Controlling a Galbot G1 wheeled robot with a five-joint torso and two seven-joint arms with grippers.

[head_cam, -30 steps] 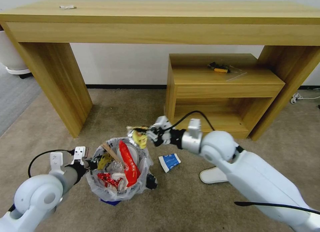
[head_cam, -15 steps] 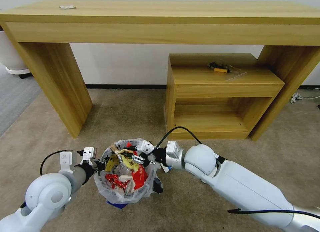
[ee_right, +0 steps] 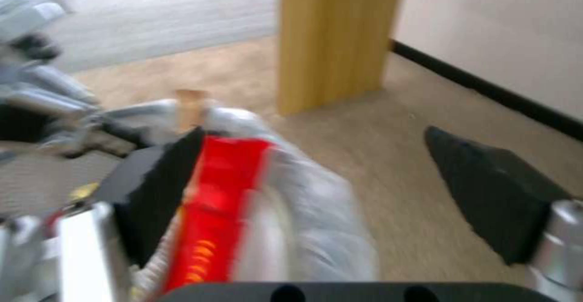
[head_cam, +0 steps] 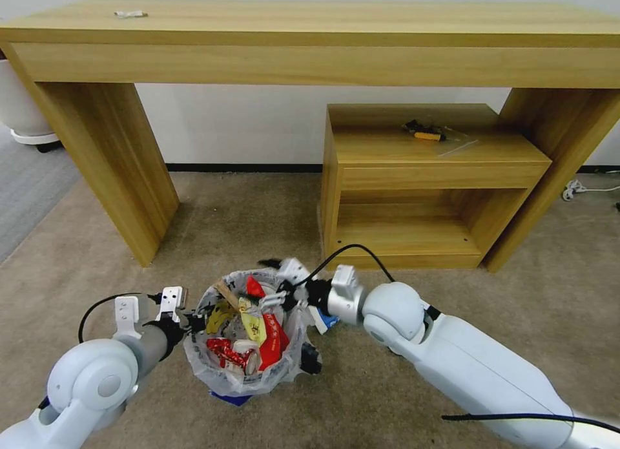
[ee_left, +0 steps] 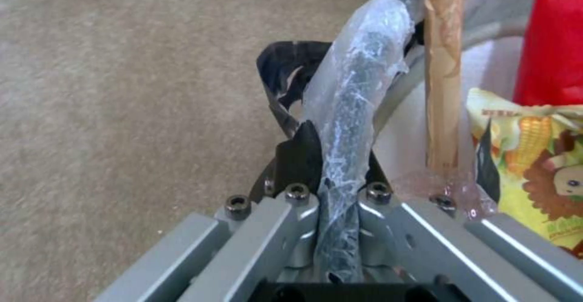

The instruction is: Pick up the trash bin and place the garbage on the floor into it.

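The right tool [head_cam: 282, 282] hangs spread and empty just over the far rim of the bin [head_cam: 245, 378], its two dark fingers [ee_right: 495, 202] well apart with nothing between them (the yellow wrapper [head_cam: 253, 320] now lies inside on the heap). The left tool [head_cam: 187, 320] is clenched on the bin's near-left rim, liner pinched in the grip. On the floor [head_cam: 452, 287], the blue-white packet [head_cam: 325, 320] lies just beside the bin on the robot's right, under the right wrist. The right arm is clearly nearer it.

Trash bin [head_cam: 242, 365] mouth crowded; carpet [head_cam: 245, 216] beyond open.
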